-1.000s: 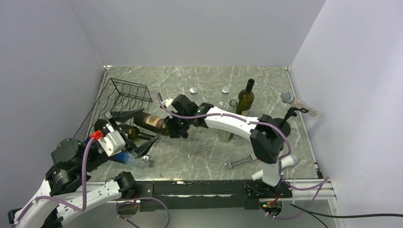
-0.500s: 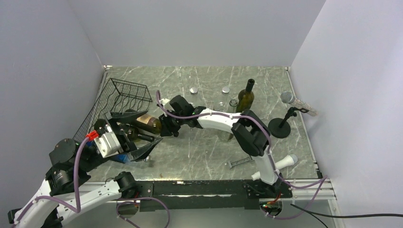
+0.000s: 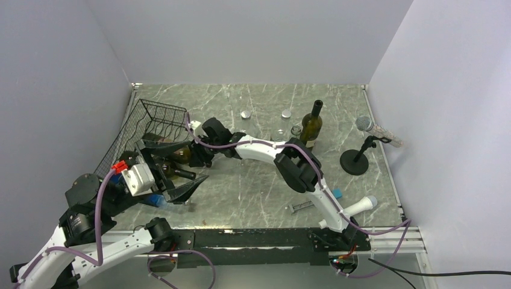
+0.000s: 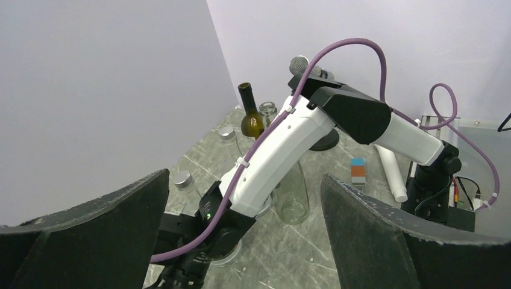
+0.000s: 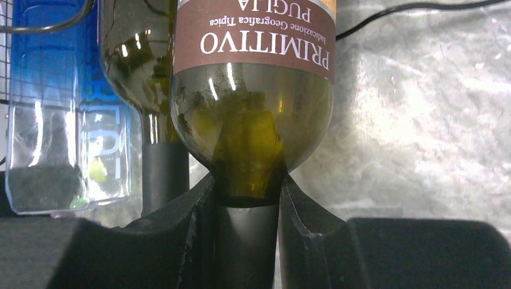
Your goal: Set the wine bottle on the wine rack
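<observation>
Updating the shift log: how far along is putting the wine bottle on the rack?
Done: right gripper is shut on the wine bottle at its neck. In hand: it is held flat at the edge of the wine rack. To do: seat it on the rack and release.

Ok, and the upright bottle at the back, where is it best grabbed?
Probably by the neck. The bottle stands upright, and its slim neck rises above the jar beside it, while the body looks wide. Come in level from its right side, where the table is bare.
</observation>
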You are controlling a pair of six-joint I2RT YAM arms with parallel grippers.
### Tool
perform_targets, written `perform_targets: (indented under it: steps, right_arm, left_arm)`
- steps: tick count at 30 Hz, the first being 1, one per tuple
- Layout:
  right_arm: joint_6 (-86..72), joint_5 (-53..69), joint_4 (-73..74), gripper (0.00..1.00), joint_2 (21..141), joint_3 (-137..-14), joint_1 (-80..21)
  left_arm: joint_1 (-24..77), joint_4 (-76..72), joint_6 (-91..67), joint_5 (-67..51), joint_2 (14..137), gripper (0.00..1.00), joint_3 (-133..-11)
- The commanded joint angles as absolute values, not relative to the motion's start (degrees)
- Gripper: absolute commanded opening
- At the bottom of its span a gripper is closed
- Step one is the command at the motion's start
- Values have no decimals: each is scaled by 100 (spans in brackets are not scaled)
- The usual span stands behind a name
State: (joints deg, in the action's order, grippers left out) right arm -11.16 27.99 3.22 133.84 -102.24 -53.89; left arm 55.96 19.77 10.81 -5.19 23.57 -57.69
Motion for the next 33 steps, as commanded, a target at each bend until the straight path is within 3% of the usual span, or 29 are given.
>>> perform_targets:
  steps: [1,11,17,23,29,33]
  right_arm:
    - [-741,2984,-814,0,13435,-11114,-5570]
    - [-475,2240,-512,1,14051,-11893,-5816]
    - [-442,1996,-334,17,14159,-12004,-5836]
    - [-458,1627,-28,24,14351,-12284,-5819]
    - [-453,1559,-73,43,14430,-12303,-5817]
    - [-357,1414,-96,67,14281,-12090,-5827]
  left_arm:
    - [5616,2081,937,-438,2516,99,-6041]
    - [5616,2330,912,-264,2584,99,-6092]
    - [5616,2391,881,-206,2545,99,-6093]
    - [5616,2373,904,-167,2495,99,-6013]
    - [5616,2411,902,-159,2552,99,-6021]
    - [5616,2456,877,-131,2584,99,-6064]
